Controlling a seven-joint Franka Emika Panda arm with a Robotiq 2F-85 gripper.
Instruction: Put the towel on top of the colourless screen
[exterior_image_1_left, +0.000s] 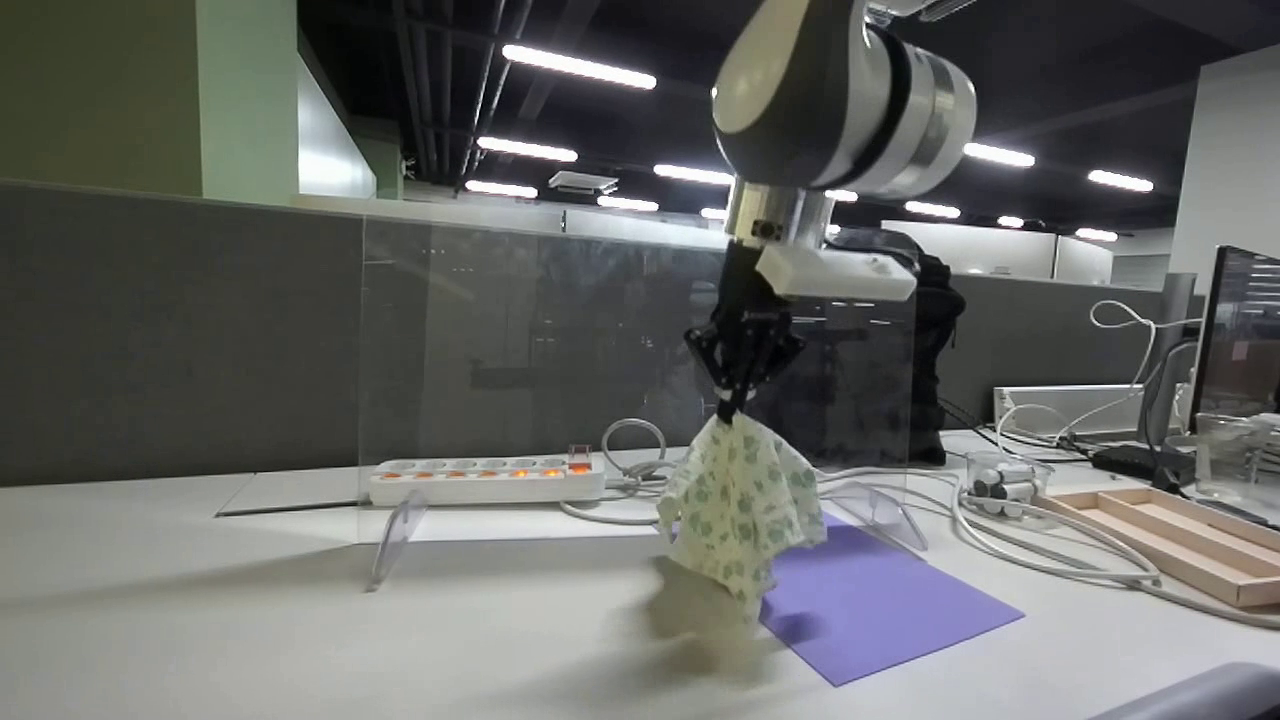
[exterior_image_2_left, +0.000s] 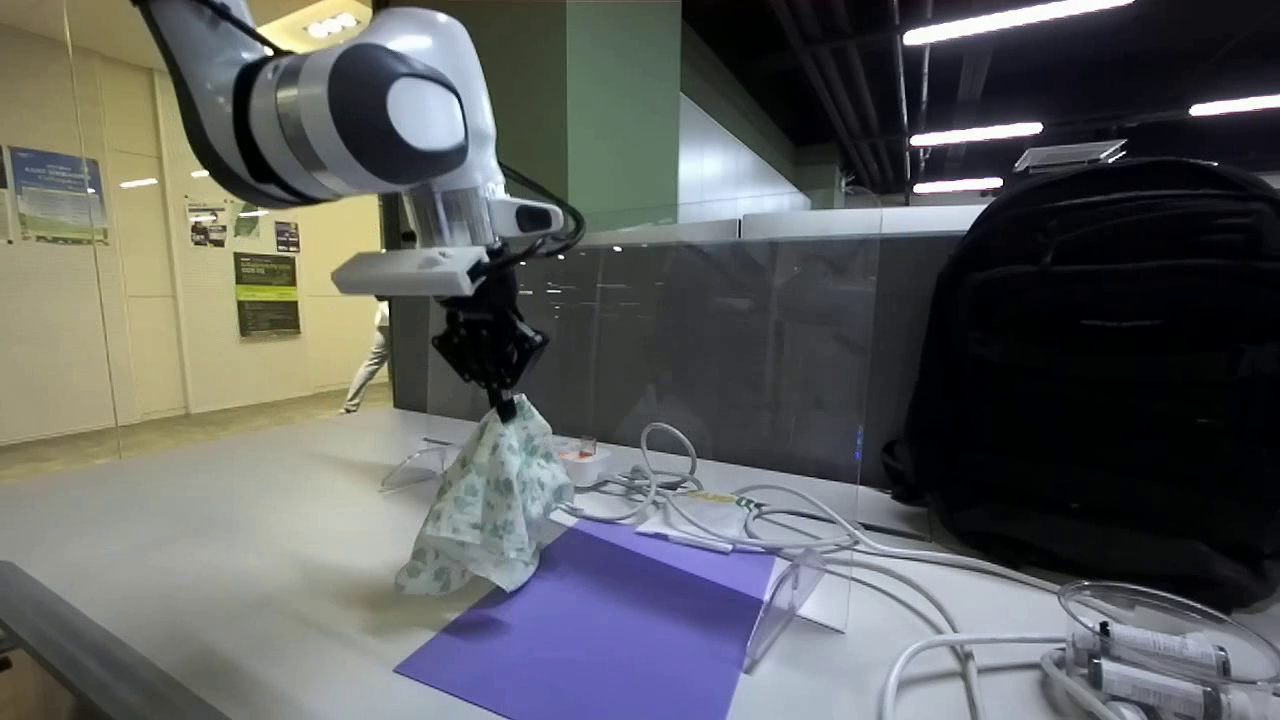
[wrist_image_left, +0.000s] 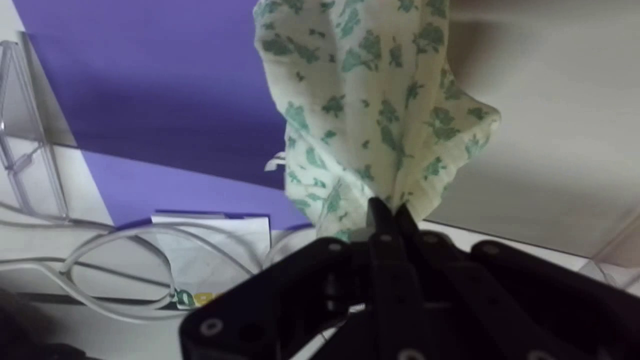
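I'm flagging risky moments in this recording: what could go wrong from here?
The end effector pinches the towel only near its top, so it might slip out. The towel hangs below the top edge of the clear screen, so without enough lift it could bump the screen. The clear feet look slim, so that might shift it.

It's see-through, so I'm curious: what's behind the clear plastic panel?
Behind the clear panel: a white power strip, pale cables, a white packet, part of a black backpack and a grey partition. Whatever the cloth and gripper cover can't be seen.
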